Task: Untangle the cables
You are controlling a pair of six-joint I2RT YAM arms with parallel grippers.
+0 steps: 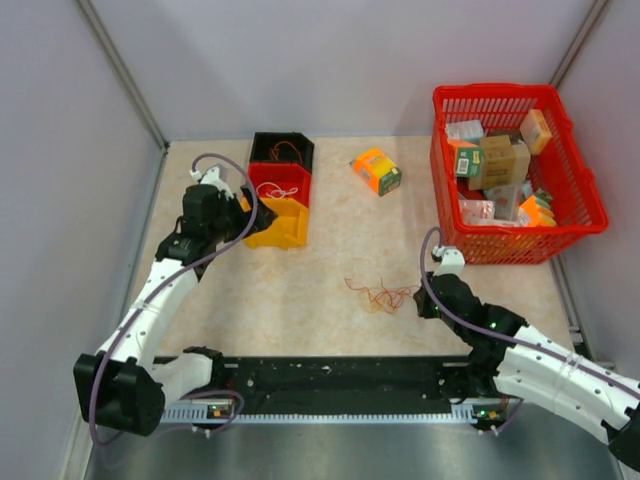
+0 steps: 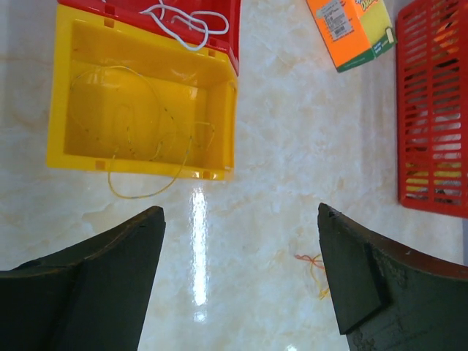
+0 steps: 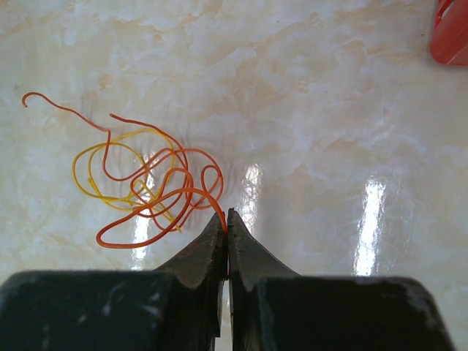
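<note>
Pinching an orange strand of the cables (image 3: 146, 183) with right gripper (image 3: 227, 221), fingers pressed together; clump lying on marble-pattern table (image 3: 329, 110) just left of the tips. Holding left gripper (image 2: 241, 212) spread wide above table near yellow bin (image 2: 139, 170), thin yellow wire (image 2: 142, 197) looping over its rim.

Upper right of the top view: red plastic basket (image 1: 530, 245), crammed w/ small cartons (image 1: 500, 160). Orange box (image 1: 376, 171) lies alone at top centre on the beige marbled table (image 1: 330, 250). Left of it, 3 open bins in a touching row: black bin (image 1: 258, 140) farthest up, red bin (image 1: 303, 190) mid, yellow bin (image 1: 275, 241) lowest.
</note>
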